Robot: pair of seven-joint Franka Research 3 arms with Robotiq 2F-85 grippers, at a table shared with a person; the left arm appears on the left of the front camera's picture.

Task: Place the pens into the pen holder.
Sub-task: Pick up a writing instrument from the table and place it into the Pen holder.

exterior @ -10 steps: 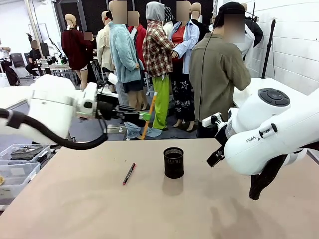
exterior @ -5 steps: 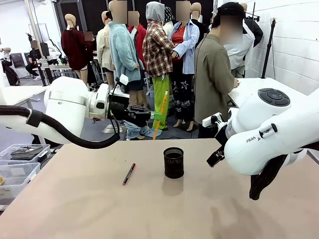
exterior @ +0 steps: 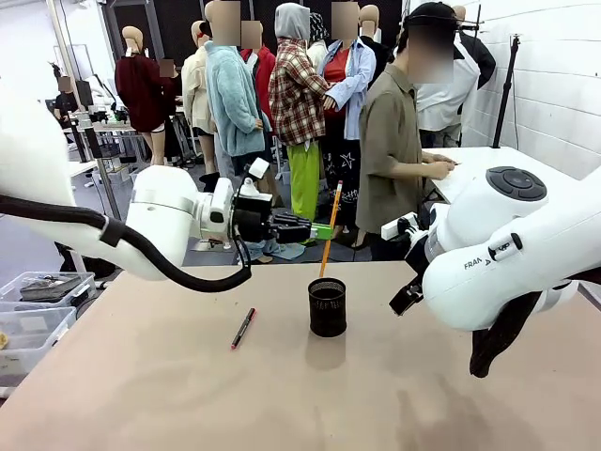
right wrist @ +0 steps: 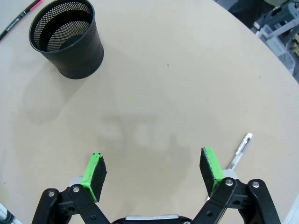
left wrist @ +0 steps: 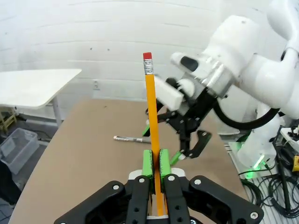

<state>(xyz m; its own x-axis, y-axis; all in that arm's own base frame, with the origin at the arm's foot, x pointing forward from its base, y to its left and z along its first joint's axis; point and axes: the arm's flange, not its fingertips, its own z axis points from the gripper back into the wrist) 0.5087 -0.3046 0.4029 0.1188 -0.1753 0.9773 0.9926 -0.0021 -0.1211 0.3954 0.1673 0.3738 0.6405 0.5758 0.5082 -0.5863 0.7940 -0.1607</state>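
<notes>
My left gripper (exterior: 321,230) is shut on a yellow-orange pencil (exterior: 332,209) and holds it nearly upright. Its lower tip hangs just above the rim of the black mesh pen holder (exterior: 327,307). In the left wrist view the pencil (left wrist: 150,112) rises between the green pads of the left gripper (left wrist: 155,157), red eraser at the far end. A black pen with red ends (exterior: 243,328) lies on the table left of the holder. My right gripper (right wrist: 152,171) hovers open over bare table, with the holder (right wrist: 67,39) to its far left and a pale grey-white pen (right wrist: 239,151) by its right finger.
The tan table (exterior: 188,395) has free room in front of the holder. Clear plastic bins (exterior: 38,301) sit off its left edge. A person (exterior: 399,141) stands beyond the far side, turned toward a white table (exterior: 488,164). The right arm's bulky body (exterior: 507,254) fills the right side.
My left arm has swung to the right with the pencil, from left of the holder to right above it. The right arm has stayed still. The person has turned to the right.
</notes>
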